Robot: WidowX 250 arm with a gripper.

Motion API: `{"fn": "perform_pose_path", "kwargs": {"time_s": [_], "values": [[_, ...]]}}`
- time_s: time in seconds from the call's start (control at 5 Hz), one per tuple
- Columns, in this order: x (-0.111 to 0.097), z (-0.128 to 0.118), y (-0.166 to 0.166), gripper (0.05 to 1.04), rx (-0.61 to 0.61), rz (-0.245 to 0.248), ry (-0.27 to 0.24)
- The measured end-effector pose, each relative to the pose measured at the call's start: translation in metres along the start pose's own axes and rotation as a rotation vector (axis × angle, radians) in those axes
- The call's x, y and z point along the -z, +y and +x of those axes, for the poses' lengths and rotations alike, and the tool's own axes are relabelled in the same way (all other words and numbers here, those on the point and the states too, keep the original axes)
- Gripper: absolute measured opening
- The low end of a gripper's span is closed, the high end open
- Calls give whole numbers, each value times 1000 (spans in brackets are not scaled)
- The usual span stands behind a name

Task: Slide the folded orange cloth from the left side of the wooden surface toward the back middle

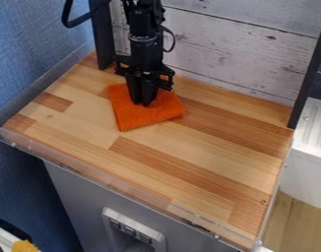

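Toward the back of the striped, light-and-reddish wooden counter (150,157), near the whitewashed plank wall (235,54), lies an orange, roughly square cloth (133,118) — the black robot gripper (143,104) points down over it, though whether spread, pressed together or pinching fabric, I cannot tell.

A: "What sort of place is shown?"

B: "A robot lab or workroom is suggested, with a small kitchen-like station set up in it. A black robot arm (144,43) is mounted over a wooden worktop (91,115), which is edged at the front by a clear rim (112,183)."

A: "How is the station enclosed?"

B: "It is backed by whitewashed planks (235,51) and flanked by a blue wall (31,54). A switch panel (132,229) is set into the grey front (78,197) below."
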State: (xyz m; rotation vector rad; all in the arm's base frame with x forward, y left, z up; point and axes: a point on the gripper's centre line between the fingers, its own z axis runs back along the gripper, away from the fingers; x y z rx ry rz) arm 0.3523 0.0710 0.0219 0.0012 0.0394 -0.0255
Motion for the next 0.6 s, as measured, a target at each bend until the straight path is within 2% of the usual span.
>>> {"fn": "perform_pose_path", "kwargs": {"time_s": [0.2, 0.4, 0.6], "values": [[-5, 3, 1, 767, 7, 0, 0], [-9, 7, 2, 991, 13, 3, -13], [-9, 8, 1, 999, 22, -2, -22]]}}
